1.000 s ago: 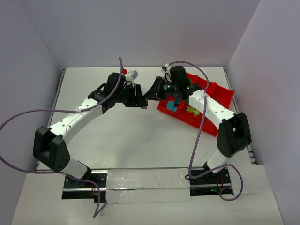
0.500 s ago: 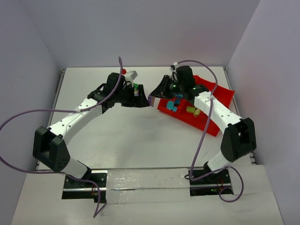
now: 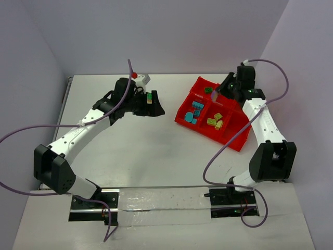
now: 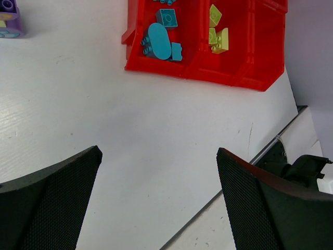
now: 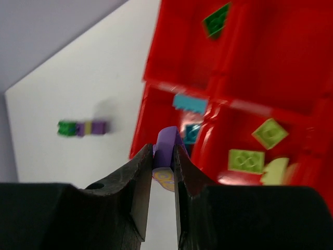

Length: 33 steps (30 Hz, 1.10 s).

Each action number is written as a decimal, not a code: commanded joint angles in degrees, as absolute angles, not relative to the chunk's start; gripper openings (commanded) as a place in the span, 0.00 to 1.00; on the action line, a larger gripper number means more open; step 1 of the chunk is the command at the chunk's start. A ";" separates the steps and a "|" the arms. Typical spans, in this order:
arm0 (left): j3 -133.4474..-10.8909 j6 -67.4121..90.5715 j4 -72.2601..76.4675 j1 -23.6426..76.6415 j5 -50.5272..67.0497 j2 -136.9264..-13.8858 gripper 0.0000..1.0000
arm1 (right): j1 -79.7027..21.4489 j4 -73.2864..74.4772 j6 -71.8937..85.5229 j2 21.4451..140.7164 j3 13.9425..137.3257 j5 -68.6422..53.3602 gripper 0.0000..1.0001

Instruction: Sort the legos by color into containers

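The red tray [image 3: 234, 136] stands at the right, its compartments holding a green brick [image 3: 208, 90], teal bricks [image 3: 196, 107] and yellow-green bricks [image 3: 214, 121]. My right gripper [image 3: 215, 94] hovers over the tray's far side. In its wrist view the gripper [image 5: 164, 151] is shut on a purple brick [image 5: 168, 139]. A clump of green, purple and yellow bricks [image 5: 83, 127] lies on the table just beside my left gripper [image 3: 154, 105]. In the left wrist view that gripper [image 4: 158, 152] is open, with only bare table between its fingers and the clump [image 4: 8, 21] far off at the top left corner.
The table's metal right edge [image 4: 270, 146] runs close behind the tray [image 4: 156, 65]. Walls close in the table at the back and both sides. Purple cables loop over both arms.
My right gripper pulled the purple brick away from the left gripper and swung right, over the tray. The left gripper opened wide, and the remaining clump now lies on the table.
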State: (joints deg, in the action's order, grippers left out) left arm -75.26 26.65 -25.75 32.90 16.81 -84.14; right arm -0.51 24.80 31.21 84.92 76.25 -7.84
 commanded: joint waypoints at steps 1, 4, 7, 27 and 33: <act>-79.05 27.51 -23.03 32.60 17.43 -85.61 0.99 | 2.79 24.70 26.79 88.22 82.02 1.77 0.00; -79.86 27.39 -23.72 32.52 15.86 -86.24 0.99 | 4.33 24.38 26.37 92.22 85.39 2.80 0.00; -80.75 27.36 -24.71 32.43 14.07 -86.52 0.99 | 5.87 23.93 26.58 96.15 88.08 3.16 0.00; -86.36 29.55 -32.22 30.97 4.37 -90.46 0.99 | 6.94 25.97 25.13 104.82 97.77 2.50 0.65; -91.97 36.27 -36.85 29.73 -1.55 -96.01 0.95 | 6.26 24.28 25.20 95.02 91.89 0.81 0.65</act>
State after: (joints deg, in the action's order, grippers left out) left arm -85.81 30.77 -32.71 30.65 4.08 -92.43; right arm 6.68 26.27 25.84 105.45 94.06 1.41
